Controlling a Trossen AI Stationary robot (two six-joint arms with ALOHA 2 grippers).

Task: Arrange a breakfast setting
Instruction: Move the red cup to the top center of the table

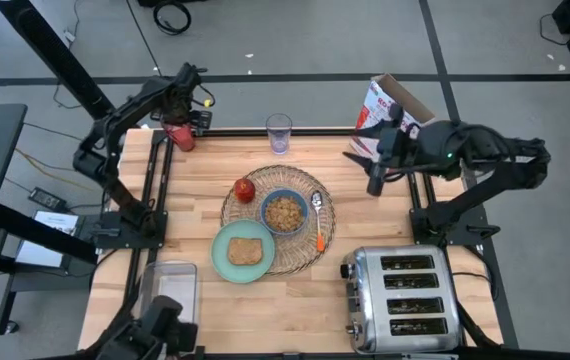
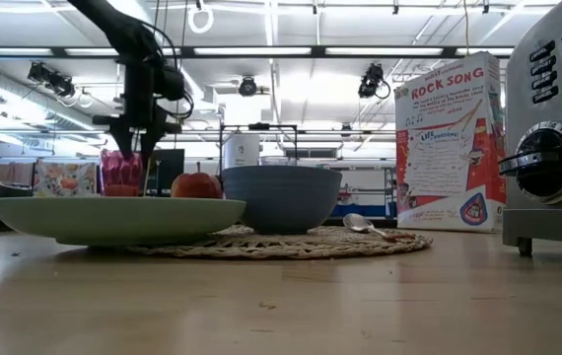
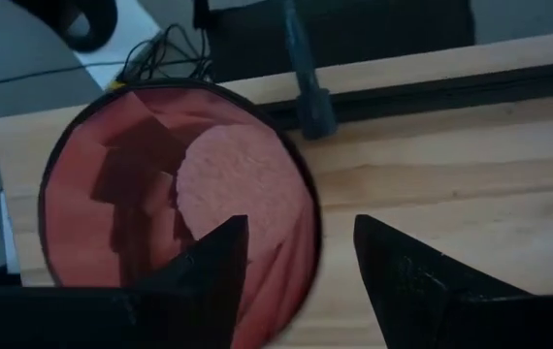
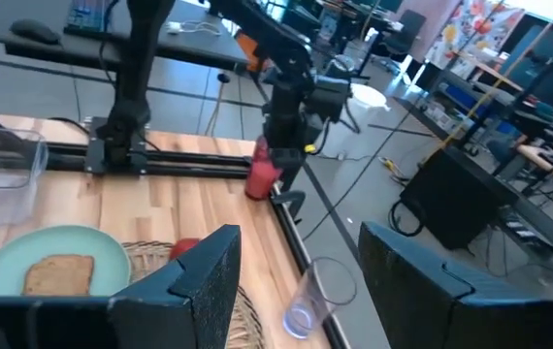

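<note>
The red-filled glass (image 1: pixel 180 136) stands on its base at the table's far left corner. My left gripper (image 3: pixel 301 225) is open just above it, with one finger over the glass's mouth (image 3: pixel 160 184) and the other outside its rim. The straw placemat (image 1: pixel 305 255) lies at the table's middle. It carries the blue bowl (image 1: pixel 283 212) with cereal, the red apple (image 1: pixel 244 189) and the orange-handled spoon (image 1: pixel 318 222). The mint-green plate (image 1: pixel 223 262) holds the toast (image 1: pixel 244 251) and overlaps the mat's near left edge. My right gripper (image 4: pixel 298 237) is open and empty, raised over the table's far right.
An empty clear glass (image 1: pixel 279 130) stands at the far edge's middle. A cereal box (image 1: pixel 390 112) stands at the far right, behind my right arm. The chrome toaster (image 1: pixel 400 300) fills the near right corner. A clear container (image 1: pixel 170 285) sits near left.
</note>
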